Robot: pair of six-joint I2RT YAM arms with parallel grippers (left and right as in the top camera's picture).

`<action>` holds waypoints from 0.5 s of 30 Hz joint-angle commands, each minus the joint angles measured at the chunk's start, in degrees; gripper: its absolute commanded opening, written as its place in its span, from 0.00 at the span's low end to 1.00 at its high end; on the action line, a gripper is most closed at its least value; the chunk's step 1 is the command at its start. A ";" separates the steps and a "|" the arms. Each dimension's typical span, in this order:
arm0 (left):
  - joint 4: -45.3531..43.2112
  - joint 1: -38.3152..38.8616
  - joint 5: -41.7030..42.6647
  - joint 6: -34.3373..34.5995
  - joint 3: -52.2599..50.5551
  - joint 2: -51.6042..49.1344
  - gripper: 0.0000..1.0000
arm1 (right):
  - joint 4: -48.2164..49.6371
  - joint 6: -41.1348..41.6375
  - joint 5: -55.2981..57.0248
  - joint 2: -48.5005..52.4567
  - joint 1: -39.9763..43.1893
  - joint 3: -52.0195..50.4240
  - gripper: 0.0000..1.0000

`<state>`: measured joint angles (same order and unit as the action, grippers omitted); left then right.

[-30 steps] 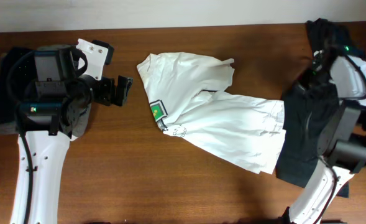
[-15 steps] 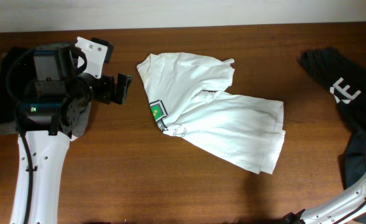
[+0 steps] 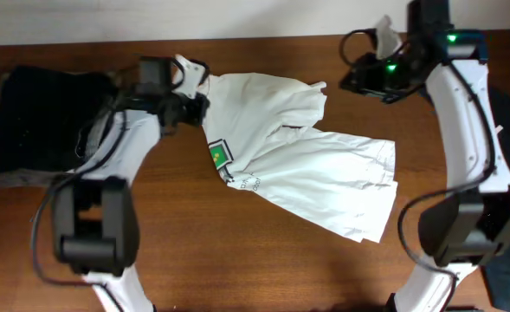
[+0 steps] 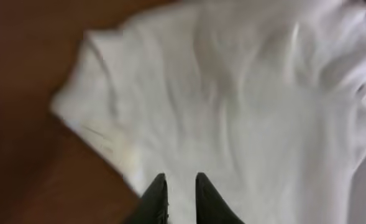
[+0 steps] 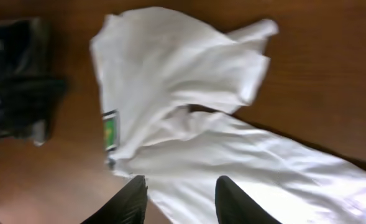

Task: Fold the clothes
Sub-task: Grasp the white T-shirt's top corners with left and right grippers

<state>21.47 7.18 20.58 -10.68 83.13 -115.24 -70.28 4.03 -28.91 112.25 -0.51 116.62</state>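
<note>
1. Brown wooden table (image 3: 263, 269) under everything, arms reaching in from the near edge.
2. White T-shirt (image 3: 298, 165) at mid-table, unfolded and rumpled. Upper part bunched toward the back-left, lower part spread toward the front-right, a dark fold gap between the two.
3. Stack of dark garments (image 3: 42, 113) at the table's left end, well apart from the T-shirt, with a grey layer showing at the lower edge.
4. Right arm (image 3: 467, 130), white, stretched up the right side to the back edge, wrist turned inward. Left arm (image 3: 107, 165) angled from front-left toward the T-shirt's upper-left corner.
5. Right gripper (image 3: 351, 84) near the back edge, just beyond the T-shirt's upper-right corner and not touching it. In the right wrist view (image 5: 181, 183), fingers spread with a clear gap and nothing between them: released.
6. Left gripper (image 3: 198, 97) right at the T-shirt's upper-left corner. Left wrist view (image 4: 181, 182) blurred: fingers nearly together, thin slit, white cloth behind. Cannot tell whether clenched on the cloth or just hovering over it.
7. Green-and-yellow logo (image 3: 220, 154) on the T-shirt's left edge, facing up. Small dark print just below it, too small to read.
</note>
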 commanded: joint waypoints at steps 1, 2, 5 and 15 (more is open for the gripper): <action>-3.32 1.90 1.29 0.63 0.20 -7.58 0.02 | -0.13 -0.61 -0.44 -1.57 -2.71 0.83 0.40; -4.55 2.32 1.25 0.57 0.20 -9.64 0.00 | -0.55 -0.37 -0.42 -1.57 -3.58 0.81 0.40; -3.98 2.34 -6.60 0.59 0.17 -12.20 0.00 | -2.03 -0.37 -0.04 -1.57 -3.65 0.81 0.41; 19.19 -3.82 -27.47 5.09 0.20 -4.28 0.00 | -3.13 10.23 28.98 3.04 0.15 -15.74 0.58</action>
<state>38.57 3.73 -3.70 -6.48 85.80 -122.39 -74.98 12.05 -3.81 112.75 -2.70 107.07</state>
